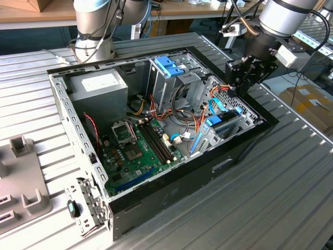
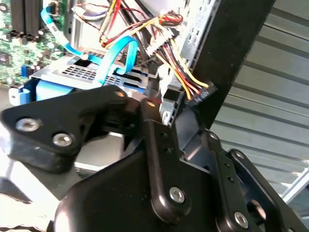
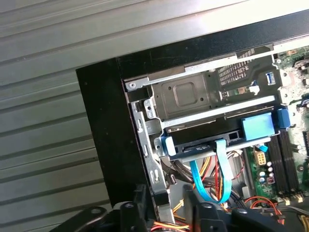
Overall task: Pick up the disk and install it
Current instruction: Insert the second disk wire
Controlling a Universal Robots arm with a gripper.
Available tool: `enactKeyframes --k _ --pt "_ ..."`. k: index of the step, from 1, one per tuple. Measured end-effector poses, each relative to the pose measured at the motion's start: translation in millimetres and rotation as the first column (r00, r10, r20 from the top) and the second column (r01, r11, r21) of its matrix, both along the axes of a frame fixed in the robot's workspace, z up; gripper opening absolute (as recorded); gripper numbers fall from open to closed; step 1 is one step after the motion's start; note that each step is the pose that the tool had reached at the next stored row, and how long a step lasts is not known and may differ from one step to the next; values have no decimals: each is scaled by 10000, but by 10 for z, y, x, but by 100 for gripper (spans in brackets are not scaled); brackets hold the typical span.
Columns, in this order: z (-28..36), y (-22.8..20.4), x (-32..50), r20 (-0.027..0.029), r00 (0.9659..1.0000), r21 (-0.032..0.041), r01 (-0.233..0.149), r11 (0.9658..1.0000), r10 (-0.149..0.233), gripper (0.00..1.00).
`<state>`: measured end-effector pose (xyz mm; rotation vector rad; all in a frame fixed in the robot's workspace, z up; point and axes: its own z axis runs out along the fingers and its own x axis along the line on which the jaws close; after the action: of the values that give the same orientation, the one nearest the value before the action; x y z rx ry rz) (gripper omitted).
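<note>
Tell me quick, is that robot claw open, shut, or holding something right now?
Gripper: cannot be told whether open or closed; it hangs over the corner of the computer case, near the disk in its bay.

Exterior view: high, angled down on the whole open case from off the table. Both wrist views ride close above the case's corner, sharing the drive bay and blue cable.

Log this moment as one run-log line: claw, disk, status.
claw: above case's front corner, nothing visibly held | disk: seated in drive bay, blue carrier rail showing | blue data cable: looped beside bay | status: disk in bay
</note>
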<state>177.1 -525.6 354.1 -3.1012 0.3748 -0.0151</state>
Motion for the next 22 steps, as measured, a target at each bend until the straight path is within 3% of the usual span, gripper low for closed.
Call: enactKeyframes --k 1,8,16,22 --pt "0 1 0 0 10000 1 0 10000 0 39" --pt "4 2 47 0 10000 1 -1 10000 1 39" --pt "76 3 73 -1 10000 0 3 10000 -3 39" --pt "76 3 238 0 10000 0 23 10000 -23 39"
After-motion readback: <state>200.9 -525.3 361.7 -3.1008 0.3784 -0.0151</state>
